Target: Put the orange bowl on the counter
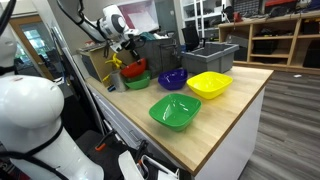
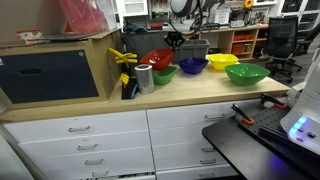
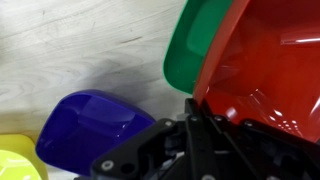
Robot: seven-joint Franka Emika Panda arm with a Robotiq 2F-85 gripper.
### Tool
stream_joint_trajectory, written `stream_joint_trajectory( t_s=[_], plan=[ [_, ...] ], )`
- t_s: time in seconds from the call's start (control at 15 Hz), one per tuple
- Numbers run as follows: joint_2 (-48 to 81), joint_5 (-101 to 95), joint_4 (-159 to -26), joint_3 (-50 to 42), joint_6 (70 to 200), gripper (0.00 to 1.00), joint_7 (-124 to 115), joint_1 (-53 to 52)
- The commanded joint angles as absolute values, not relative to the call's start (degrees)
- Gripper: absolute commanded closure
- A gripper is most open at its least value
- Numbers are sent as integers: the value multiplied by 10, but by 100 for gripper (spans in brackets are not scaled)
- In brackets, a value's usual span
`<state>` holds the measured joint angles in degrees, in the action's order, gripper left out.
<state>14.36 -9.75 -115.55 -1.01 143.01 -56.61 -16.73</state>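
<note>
Over the green bowl (image 2: 163, 75), our hand (image 3: 193, 112) grips the tilted orange bowl (image 3: 270, 70) by its rim, so we should lift it clear and set it level on bare counter (image 1: 225, 120).

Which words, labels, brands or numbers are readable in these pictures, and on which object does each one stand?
None can be read. The orange bowl, the green bowl next to it, the blue bowl and the counter bear no print; anything on the background shelves is too small and blurred.
</note>
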Motion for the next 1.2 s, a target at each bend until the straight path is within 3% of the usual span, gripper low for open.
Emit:
stream_joint_trajectory(
  t_s=[0.0, 0.53, 1.13],
  plan=[
    [73, -62, -1190, 19, 1411, 99, -545, -144],
    [-44, 1, -1244, 34, 1284, 99, -488, -90],
    [-125, -21, -1380, 27, 1269, 99, -449, -19]
  ],
)
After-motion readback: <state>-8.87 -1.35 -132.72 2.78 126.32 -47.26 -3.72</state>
